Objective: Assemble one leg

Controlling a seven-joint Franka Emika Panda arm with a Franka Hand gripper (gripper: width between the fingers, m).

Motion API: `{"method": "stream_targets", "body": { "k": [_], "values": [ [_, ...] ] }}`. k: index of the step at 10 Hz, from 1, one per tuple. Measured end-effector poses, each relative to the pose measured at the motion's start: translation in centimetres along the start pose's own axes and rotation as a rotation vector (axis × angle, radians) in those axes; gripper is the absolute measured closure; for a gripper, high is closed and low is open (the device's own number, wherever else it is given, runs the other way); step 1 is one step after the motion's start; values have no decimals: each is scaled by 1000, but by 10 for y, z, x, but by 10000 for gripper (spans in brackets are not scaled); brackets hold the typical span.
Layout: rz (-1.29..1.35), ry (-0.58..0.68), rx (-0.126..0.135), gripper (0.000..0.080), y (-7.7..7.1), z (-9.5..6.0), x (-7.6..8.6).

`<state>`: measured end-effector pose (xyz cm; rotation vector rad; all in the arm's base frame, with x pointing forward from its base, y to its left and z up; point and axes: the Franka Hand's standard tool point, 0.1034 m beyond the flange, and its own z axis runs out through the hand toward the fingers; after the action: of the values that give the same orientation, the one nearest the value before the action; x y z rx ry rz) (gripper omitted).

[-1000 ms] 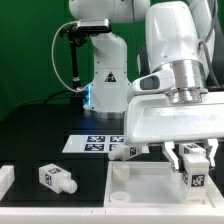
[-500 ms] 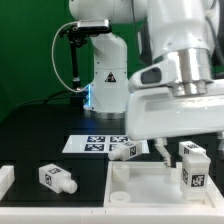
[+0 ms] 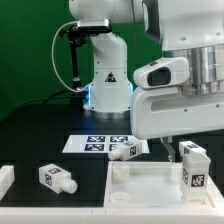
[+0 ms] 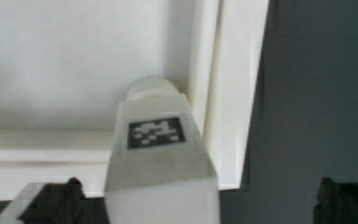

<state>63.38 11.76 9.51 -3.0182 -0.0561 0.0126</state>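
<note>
The leg (image 3: 192,165) stands upright on the white panel (image 3: 140,185), near its rim; the claw (image 4: 197,205) hangs above that spot, spread wide, empty; it looks like light, stiff, slick plastic; I'd pinch its blocky body's flat sides.

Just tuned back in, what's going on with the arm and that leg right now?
The gripper hangs open above one leg and holds nothing. That leg stands upright on the white panel, close to its rim; I cannot tell whether it is fully seated. Three more legs lie loose: one alone, one beside the marker board, one behind the upright leg.
</note>
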Motion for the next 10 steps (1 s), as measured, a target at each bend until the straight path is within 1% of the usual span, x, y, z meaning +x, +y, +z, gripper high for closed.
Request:
{"method": "stream_targets", "body": {
  "k": [1, 2, 4, 5, 6, 7, 8, 9, 10],
  "values": [
    [16, 6, 0, 150, 1, 0, 4],
    [75, -7, 0, 150, 2, 2, 6],
    [136, 14, -5, 150, 3, 9, 11],
    [110, 38, -11, 150, 6, 11, 12],
    [95, 46, -16, 150, 14, 16, 11],
    [93, 43, -19, 150, 19, 18, 11],
    [107, 44, -17, 150, 20, 17, 12],
    [118, 44, -17, 177, 19, 17, 12],
    [121, 44, -17, 177, 20, 17, 12]
  ]
}}
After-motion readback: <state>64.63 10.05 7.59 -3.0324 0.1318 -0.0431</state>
